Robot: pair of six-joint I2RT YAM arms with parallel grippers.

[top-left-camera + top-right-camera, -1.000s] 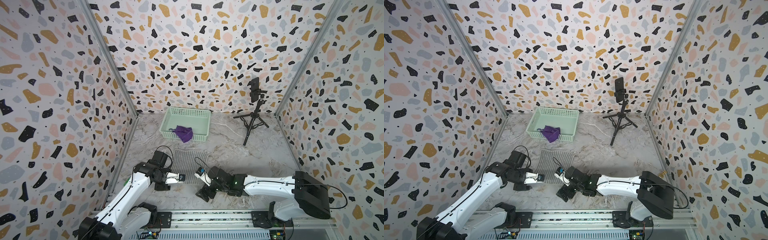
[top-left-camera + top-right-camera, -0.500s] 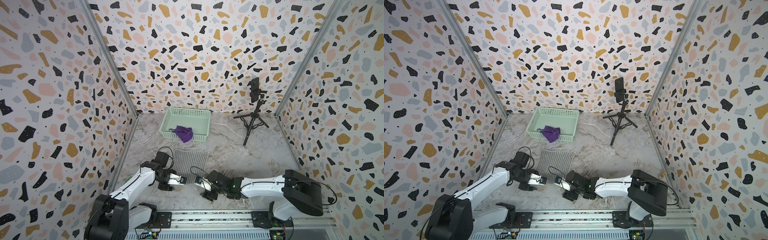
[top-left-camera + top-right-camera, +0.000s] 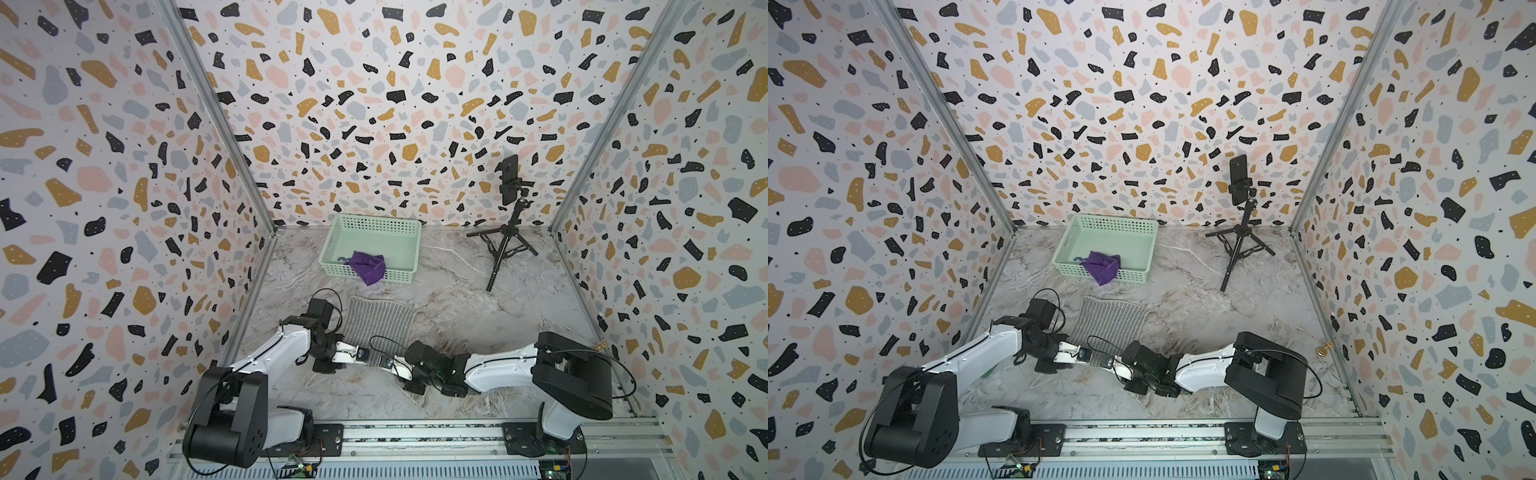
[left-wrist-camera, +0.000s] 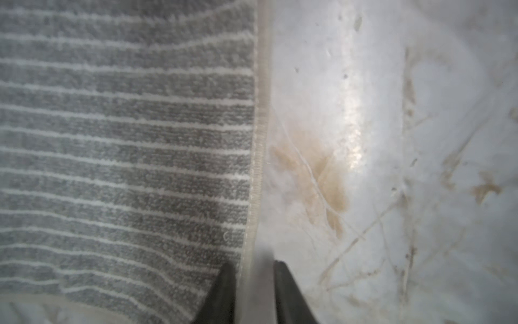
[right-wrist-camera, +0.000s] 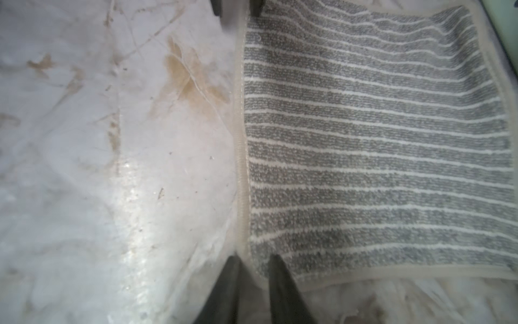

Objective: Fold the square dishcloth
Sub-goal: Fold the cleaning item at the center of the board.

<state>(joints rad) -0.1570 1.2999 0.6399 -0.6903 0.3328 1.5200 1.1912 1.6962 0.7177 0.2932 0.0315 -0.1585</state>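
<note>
Blurred up close, the dishcloth (image 4: 126, 140) hem lies between open fingers at both near corners, left end effector (image 4: 252, 263) and right end effector (image 5: 252, 256) narrowed on it. The rest is spread on the table (image 3: 457, 299). Beyond, a basket (image 3: 374, 224) is overhung by a rag (image 3: 368, 266).

Black tripod (image 3: 508, 230) on marbled grey worktop (image 3: 457, 299) — glossy, brown-veined, terrazzo-print walls (image 3: 395, 104) behind and to both sides of it
</note>
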